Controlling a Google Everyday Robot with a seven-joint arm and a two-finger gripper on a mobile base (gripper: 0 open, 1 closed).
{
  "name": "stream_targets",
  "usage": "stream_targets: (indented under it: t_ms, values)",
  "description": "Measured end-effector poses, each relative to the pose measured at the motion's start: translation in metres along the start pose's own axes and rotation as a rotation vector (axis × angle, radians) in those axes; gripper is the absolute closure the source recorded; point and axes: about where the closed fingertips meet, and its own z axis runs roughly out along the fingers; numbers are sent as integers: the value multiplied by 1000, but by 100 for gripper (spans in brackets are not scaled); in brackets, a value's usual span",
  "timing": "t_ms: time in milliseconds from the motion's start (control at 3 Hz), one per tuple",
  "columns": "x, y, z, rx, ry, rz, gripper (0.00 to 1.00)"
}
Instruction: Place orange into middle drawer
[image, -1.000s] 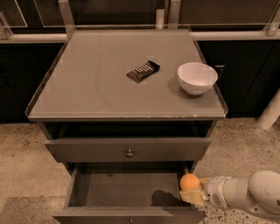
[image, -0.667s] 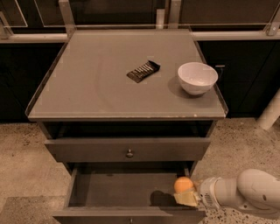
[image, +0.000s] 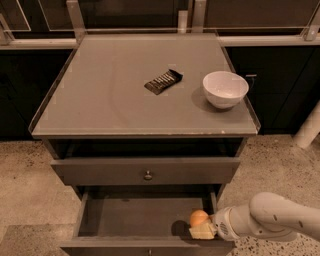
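Note:
The orange (image: 198, 217) is a small round orange fruit, low inside the open middle drawer (image: 135, 217) near its front right corner. The drawer is pulled out below a shut knobbed drawer front (image: 147, 171). My gripper (image: 201, 227) reaches in from the right on a white arm (image: 270, 222). Its pale fingers are around the orange. I cannot tell whether the orange rests on the drawer floor.
On the grey cabinet top (image: 100, 95) lie a dark snack bar (image: 163, 81) and a white bowl (image: 225, 89) at the right. Speckled floor lies on both sides. A white post (image: 307, 127) stands at the far right.
My gripper has moved left and down with the orange, further into the open drawer.

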Motion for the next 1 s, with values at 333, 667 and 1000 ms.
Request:
stream_targets:
  t_ms: [333,667,1000]
  values:
    - [-3,0,20,-15,27,-15,100]
    - [-8,0,40,-20,51,-42,100]
    - [-5,-6,59,-15,53,-47,100]
